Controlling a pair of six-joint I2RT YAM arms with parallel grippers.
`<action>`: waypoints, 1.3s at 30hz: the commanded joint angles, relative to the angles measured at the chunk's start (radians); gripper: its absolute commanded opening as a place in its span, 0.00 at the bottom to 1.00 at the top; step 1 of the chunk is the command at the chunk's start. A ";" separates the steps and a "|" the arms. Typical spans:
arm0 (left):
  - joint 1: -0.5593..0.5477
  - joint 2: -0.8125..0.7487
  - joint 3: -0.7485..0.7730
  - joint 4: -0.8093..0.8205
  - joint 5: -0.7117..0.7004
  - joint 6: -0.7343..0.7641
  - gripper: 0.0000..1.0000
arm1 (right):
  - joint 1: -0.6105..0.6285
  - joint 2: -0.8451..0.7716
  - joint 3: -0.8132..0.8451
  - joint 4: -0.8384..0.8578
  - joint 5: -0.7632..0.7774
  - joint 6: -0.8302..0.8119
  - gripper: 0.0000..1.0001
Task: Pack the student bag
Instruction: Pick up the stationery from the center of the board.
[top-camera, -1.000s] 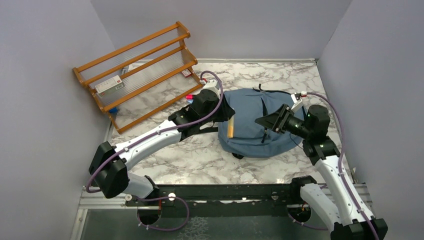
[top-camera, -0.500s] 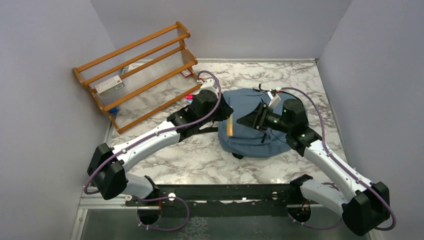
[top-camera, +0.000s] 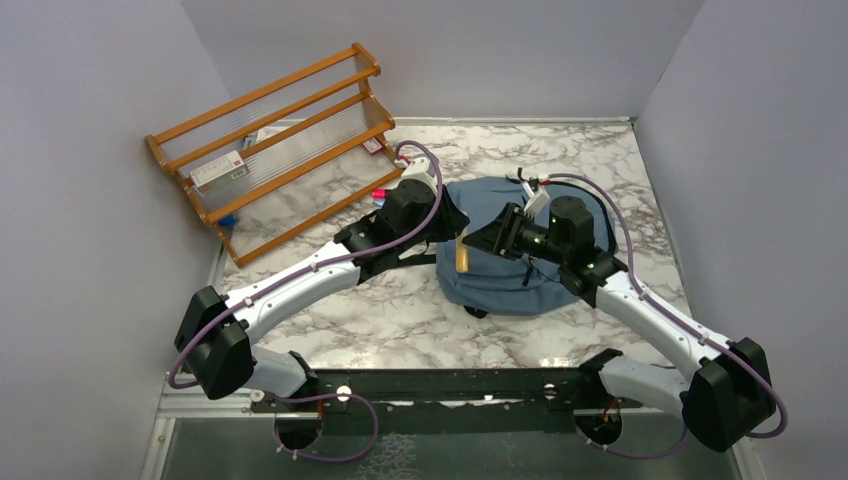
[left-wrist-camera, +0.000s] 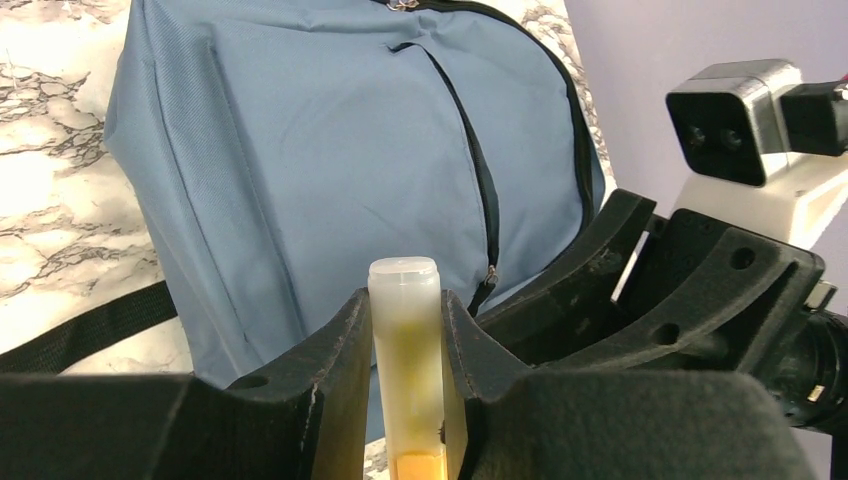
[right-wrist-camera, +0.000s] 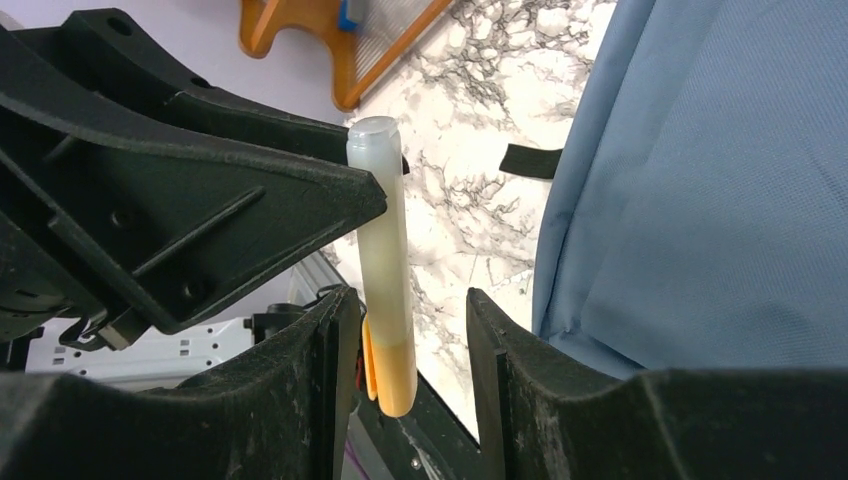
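Although the orange-brown wooden slatted rack (top-camera: 270, 130) stands at the far left of the marbled counter (top-camera: 400, 310), it plays no part in the step in hand. The left pincer (top-camera: 455, 235) (left-wrist-camera: 405, 300) is clamped on a slim translucent plastic tube with an orange lower end (top-camera: 461, 255) (left-wrist-camera: 404, 330) (right-wrist-camera: 385, 290), held above the left edge of the bag. The tube's long axis runs from far to near in the overhead view, with the orange end nearest the robot.

The right pincer (top-camera: 482, 240) (right-wrist-camera: 412, 295) comes in from the right, square across that axis. Its jaws stand apart on either side of the tube below the left pincer's grip. In its own wrist view the tube sits close against one finger (right-wrist-camera: 335, 340) and clear of the other. Whether it touches the first cannot be told.

The large soft dusty-blue fabric backpack (top-camera: 490, 285) (left-wrist-camera: 300, 150) (right-wrist-camera: 720, 180) lies flat on the counter, right of centre, beneath both pincers. Its black zips, where visible, appear drawn closed.

Judgement: this is a handover. The right pincer needs only to close where it stands. A one-sided contact could tilt the tube as the jaws meet.
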 joint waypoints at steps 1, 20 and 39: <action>-0.003 -0.016 -0.015 0.043 0.030 -0.005 0.00 | 0.018 0.025 0.037 0.066 0.022 0.009 0.48; -0.002 0.003 -0.020 0.073 0.079 0.018 0.13 | 0.040 0.033 0.030 0.051 0.067 0.004 0.08; -0.004 0.135 0.118 -0.068 0.121 0.120 0.66 | -0.050 -0.095 0.193 -0.716 0.917 -0.245 0.01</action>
